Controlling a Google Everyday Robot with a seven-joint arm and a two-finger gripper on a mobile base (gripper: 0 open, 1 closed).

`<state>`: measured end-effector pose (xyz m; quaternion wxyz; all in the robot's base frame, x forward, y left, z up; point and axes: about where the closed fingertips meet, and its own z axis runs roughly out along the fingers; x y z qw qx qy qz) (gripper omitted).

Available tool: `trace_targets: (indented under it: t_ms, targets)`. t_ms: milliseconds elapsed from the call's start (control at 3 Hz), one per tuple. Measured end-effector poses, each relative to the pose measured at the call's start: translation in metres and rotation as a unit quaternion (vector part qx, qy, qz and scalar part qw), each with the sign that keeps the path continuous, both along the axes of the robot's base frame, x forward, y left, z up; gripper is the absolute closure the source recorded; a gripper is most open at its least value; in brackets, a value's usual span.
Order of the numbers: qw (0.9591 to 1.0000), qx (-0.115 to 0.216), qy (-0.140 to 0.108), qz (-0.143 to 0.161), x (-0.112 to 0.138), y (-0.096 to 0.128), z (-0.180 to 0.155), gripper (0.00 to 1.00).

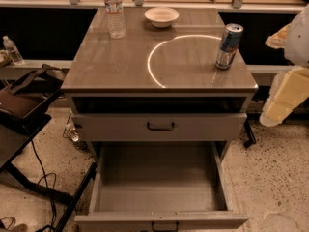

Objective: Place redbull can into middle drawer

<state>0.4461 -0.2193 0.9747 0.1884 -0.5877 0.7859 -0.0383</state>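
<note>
The redbull can (229, 46) stands upright on the right side of the cabinet top (120, 66), near its right edge. The middle drawer (159, 197) is pulled out wide below, and its grey tray holds nothing; its dark handle (164, 225) shows at the bottom edge. My gripper (278, 105) is the cream-coloured part at the far right of the camera view. It hangs beside the cabinet, to the right of the can, and is apart from it.
A clear water bottle (114, 12) and a white bowl (161, 16) stand at the back of the top. A shut drawer front (159, 126) lies above the open drawer. A dark folding stand (21, 105) and cables sit on the floor at the left.
</note>
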Motion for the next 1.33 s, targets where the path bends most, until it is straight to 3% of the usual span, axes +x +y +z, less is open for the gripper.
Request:
trace_targets:
  t_ms: [333,667,1000,1333]
  targets:
    - [0.9968,0.068,-0.020,-0.036,0.007,-0.023,-0.039,0.00]
    - [0.9825,0.166,-0.065,-0.053,0.025,-0.047,-0.072,0.00]
    - [0.9458,0.277,-0.162,-0.050,0.070,-0.063,-0.077,0.00]
    - [0.8780,0.383,-0.281,-0.055,0.128,-0.075,-0.040,0.00]
